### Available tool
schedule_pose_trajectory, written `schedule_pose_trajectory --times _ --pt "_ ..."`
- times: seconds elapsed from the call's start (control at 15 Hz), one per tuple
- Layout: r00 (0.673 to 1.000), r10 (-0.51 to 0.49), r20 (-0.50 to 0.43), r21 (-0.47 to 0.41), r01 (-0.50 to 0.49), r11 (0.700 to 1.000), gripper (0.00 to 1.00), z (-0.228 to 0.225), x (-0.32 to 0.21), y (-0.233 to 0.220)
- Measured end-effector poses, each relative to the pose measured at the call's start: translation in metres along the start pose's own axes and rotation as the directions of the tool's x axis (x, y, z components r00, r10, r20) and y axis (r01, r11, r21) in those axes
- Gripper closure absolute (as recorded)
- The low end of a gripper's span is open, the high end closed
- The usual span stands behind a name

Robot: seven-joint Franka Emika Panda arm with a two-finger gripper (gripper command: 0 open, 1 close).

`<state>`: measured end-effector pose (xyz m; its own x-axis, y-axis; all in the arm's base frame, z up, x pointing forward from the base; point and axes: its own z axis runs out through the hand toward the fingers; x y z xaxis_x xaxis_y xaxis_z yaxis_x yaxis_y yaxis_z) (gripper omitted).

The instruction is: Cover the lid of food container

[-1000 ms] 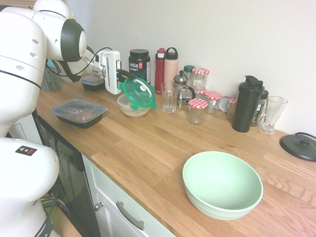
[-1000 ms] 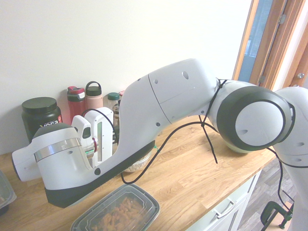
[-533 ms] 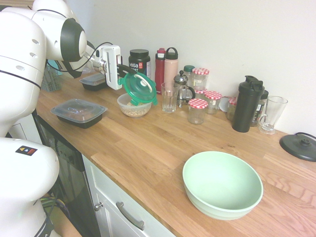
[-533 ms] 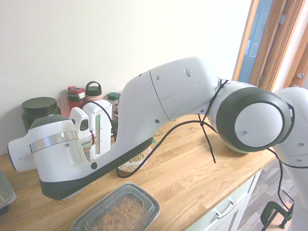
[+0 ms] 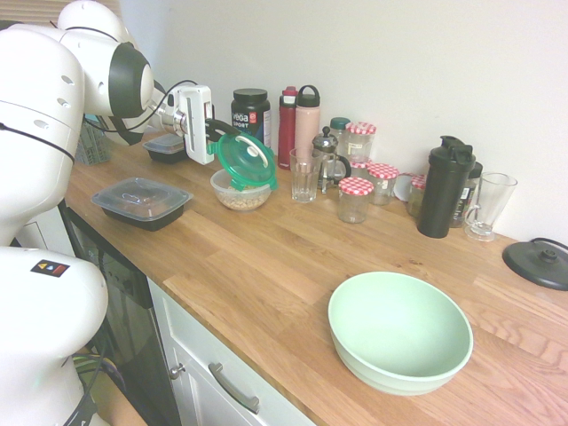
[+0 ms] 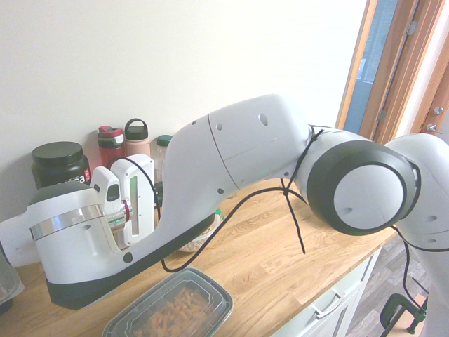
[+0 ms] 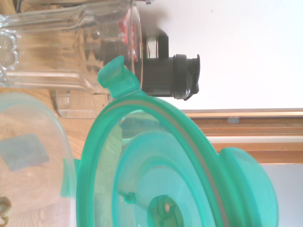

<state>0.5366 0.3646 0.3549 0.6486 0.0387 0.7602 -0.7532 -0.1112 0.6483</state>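
Observation:
The round translucent green lid (image 5: 247,161) hangs tilted, with its lower edge over the rim of the food container (image 5: 240,192). That container is a small clear bowl with beige bits, standing on the wooden counter. My gripper (image 5: 222,135) reaches in from the left and is shut on the lid's upper edge. In the wrist view the lid (image 7: 161,175) fills the lower middle of the picture, and the container's clear rim (image 7: 33,156) lies beside it. In the second exterior view the arm hides both almost entirely.
A drinking glass (image 5: 303,177), a French press (image 5: 330,160), bottles and jars stand close behind and right of the container. Two black trays (image 5: 142,201) (image 5: 167,147) lie to its left. A large mint bowl (image 5: 399,330) sits near the front edge, and a black flat lid (image 5: 537,264) lies far right.
The gripper with the lid rose a little, then shifted slightly left. The lid stays tilted over the container, and the grip has not changed.

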Motion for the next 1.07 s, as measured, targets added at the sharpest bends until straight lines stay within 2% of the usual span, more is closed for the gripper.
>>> schedule_pose_trajectory --times 0.4,0.67,0.87,1.07 --pt "1.0 -0.025 -0.011 -0.005 0.025 1.0 0.0 -0.009 -0.016 -0.008" --pt "0.998 -0.066 0.013 0.045 0.065 0.997 0.0 -0.03 -0.031 -0.003" --pt "0.992 -0.102 0.08 0.1 0.094 0.991 0.0 -0.037 -0.037 -0.003" --pt "0.97 -0.13 0.204 0.187 0.092 0.978 0.0 -0.048 -0.018 0.013"
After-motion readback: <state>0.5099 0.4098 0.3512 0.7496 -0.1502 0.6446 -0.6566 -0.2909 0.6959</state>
